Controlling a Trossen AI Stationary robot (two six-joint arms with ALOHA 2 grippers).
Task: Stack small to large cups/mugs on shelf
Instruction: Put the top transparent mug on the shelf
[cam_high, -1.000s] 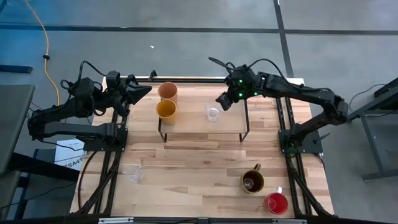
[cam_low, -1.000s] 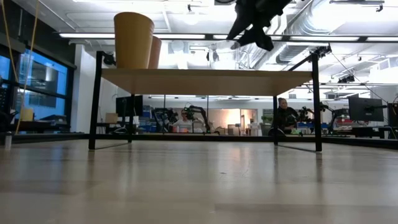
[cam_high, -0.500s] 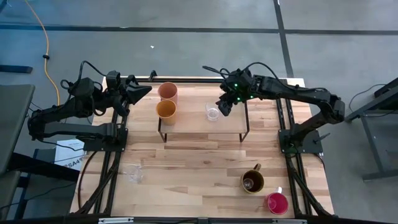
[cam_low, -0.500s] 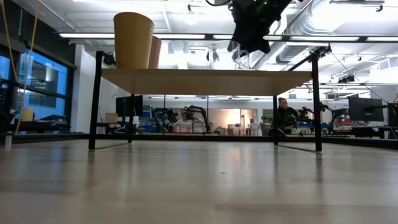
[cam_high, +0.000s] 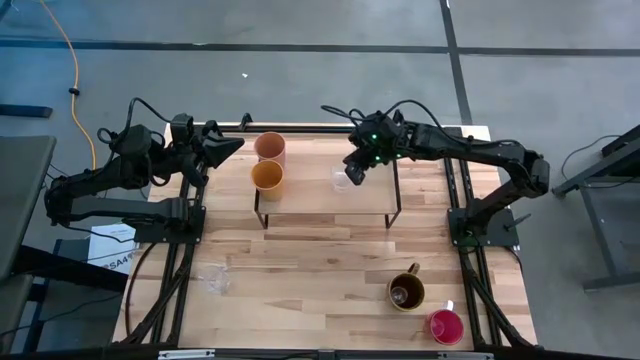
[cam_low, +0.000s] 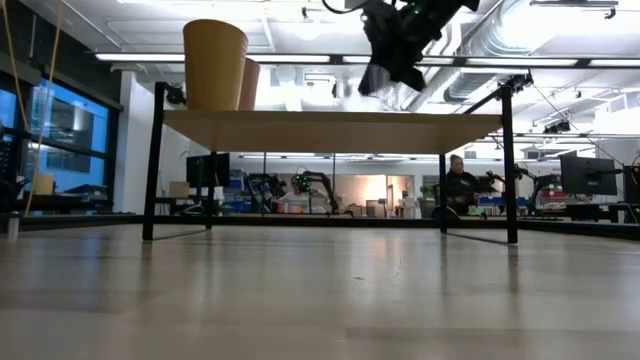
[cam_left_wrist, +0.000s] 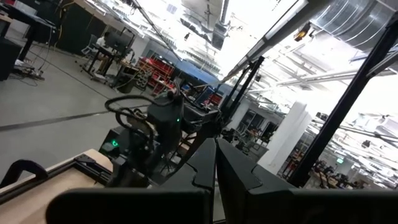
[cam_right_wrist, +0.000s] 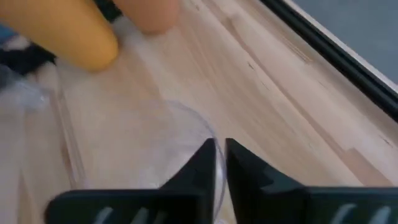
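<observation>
On the shelf (cam_high: 310, 165), a low black-framed rack with a wood top, stand a peach tumbler (cam_high: 270, 147), a yellow-orange cup (cam_high: 267, 177) and a clear glass mug (cam_high: 340, 181). My right gripper (cam_high: 352, 173) slants down over the glass mug and is shut on it. Shut on nothing, my left gripper (cam_high: 230, 146) waits at the table's far left. On the table stand a brown handled mug (cam_high: 406, 291), a red-pink cup (cam_high: 445, 326) and a second clear glass mug (cam_high: 215, 279). My right gripper pinches the clear glass mug's wall at the rim (cam_right_wrist: 219, 163), with what looks like one finger (cam_right_wrist: 205, 163) inside the mug and one outside. The fingers slant down from the table's right. The mug stands upright, its base on the shelf top.
The shelf's black legs (cam_high: 392, 210) stand near my right arm. Shelf top is free to the right of the glass mug. Beyond the table, the low view shows a person (cam_low: 458, 185) and other robot stations in the room.
My right gripper has moved a little toward the table's left and down onto the clear glass mug, rolled about its own axis, and shut on the mug's rim. The mug has stayed on the shelf.
</observation>
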